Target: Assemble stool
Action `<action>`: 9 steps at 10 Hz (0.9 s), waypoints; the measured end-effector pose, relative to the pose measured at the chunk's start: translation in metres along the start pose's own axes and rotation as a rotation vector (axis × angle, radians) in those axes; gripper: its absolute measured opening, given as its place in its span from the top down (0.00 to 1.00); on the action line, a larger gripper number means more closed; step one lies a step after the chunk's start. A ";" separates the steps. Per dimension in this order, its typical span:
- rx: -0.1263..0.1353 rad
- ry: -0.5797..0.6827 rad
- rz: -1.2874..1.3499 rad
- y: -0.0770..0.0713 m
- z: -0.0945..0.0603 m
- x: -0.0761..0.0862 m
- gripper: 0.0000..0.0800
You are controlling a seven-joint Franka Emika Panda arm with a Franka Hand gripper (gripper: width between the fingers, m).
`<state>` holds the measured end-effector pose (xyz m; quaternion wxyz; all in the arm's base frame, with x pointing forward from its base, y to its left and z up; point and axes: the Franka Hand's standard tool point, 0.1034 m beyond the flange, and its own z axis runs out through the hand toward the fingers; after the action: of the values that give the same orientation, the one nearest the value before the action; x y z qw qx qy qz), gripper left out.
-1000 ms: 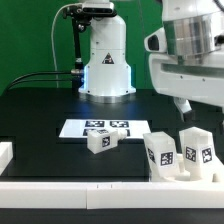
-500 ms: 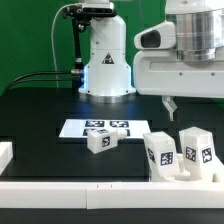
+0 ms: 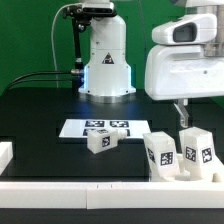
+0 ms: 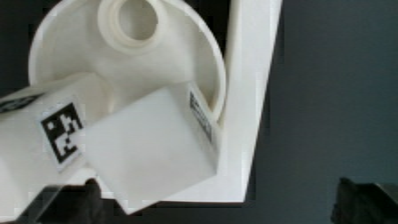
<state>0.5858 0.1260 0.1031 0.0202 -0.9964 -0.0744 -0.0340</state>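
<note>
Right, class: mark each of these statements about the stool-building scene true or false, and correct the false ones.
1. The gripper is holding a leg. False: it hangs open and empty near the two upright legs on the exterior view's right.
2. The table is black. True.
3. The marker board lies at the exterior view's right edge. False: it lies near the middle, in front of the robot's base.
4. The wrist view shows the round seat. True.
</note>
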 end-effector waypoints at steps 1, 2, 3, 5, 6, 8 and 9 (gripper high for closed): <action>-0.002 0.000 -0.074 0.002 0.000 0.000 0.19; -0.003 -0.001 -0.122 0.003 0.000 0.000 0.19; -0.004 -0.004 -0.201 0.005 0.002 0.000 0.19; -0.008 -0.015 -0.337 0.014 0.010 0.000 0.19; -0.013 -0.017 -0.411 0.021 0.013 0.001 0.19; -0.014 -0.021 -0.406 0.024 0.017 0.001 0.19; -0.012 -0.028 -0.393 0.019 0.023 0.000 0.19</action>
<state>0.5900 0.1079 0.0799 0.0061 -0.9632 -0.2678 -0.0240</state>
